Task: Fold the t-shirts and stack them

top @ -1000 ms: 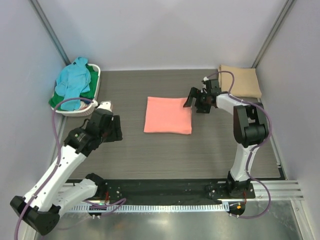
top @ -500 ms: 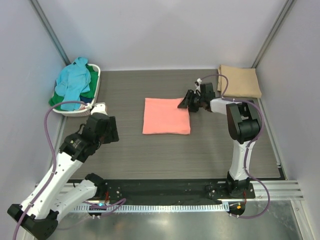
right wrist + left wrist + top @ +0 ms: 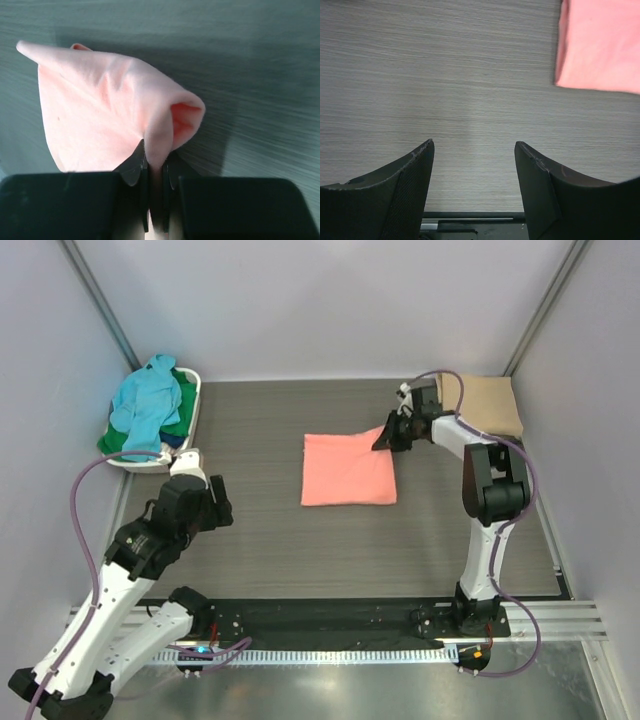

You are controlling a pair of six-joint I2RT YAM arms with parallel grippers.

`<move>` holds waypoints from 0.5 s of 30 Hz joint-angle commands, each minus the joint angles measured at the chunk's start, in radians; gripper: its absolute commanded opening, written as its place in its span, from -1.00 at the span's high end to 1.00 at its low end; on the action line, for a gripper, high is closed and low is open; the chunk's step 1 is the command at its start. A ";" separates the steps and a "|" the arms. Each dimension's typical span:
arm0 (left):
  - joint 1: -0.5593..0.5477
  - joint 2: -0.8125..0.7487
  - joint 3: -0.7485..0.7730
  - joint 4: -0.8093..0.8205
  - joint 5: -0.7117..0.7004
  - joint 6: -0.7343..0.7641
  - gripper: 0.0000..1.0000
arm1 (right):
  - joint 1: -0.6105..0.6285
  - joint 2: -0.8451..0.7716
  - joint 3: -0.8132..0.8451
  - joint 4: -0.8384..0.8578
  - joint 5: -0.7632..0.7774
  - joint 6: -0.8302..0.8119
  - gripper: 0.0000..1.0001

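The folded salmon-pink t-shirt [image 3: 348, 469] lies near the middle of the table. My right gripper [image 3: 384, 439] is shut on its far right corner. In the right wrist view the salmon-pink t-shirt [image 3: 110, 110] bunches up between the closed jaws of that gripper [image 3: 158, 162]. A folded tan t-shirt [image 3: 484, 402] rests at the back right corner. Light blue [image 3: 148, 400] and green [image 3: 177, 426] t-shirts fill the basket. My left gripper [image 3: 205, 502] hovers open over bare table at the left. The left wrist view has that gripper [image 3: 474, 146] with nothing between its jaws and the salmon-pink t-shirt [image 3: 600, 45] at upper right.
A white slotted laundry basket [image 3: 190, 410] stands at the back left against the wall. Grey walls close in the wood-grain table [image 3: 270, 540] on three sides. A metal rail [image 3: 330, 618] with the arm bases runs along the near edge.
My right gripper reached the pink shirt's far right corner and closed on it, and the shirt shifted slightly right. My left arm moved slightly left.
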 commanded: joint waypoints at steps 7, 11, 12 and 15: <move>0.004 0.006 -0.010 0.049 0.024 0.004 -0.33 | -0.179 -0.118 0.346 -0.330 0.265 -0.323 0.98; 0.004 0.001 -0.013 0.055 0.030 0.005 -0.33 | -0.214 -0.101 0.494 -0.373 0.334 -0.403 0.98; 0.005 0.003 -0.014 0.057 0.032 0.007 -0.33 | -0.223 -0.092 0.519 -0.388 0.357 -0.434 0.97; 0.004 0.012 -0.014 0.057 0.032 0.007 -0.33 | -0.234 -0.083 0.600 -0.393 0.411 -0.486 0.98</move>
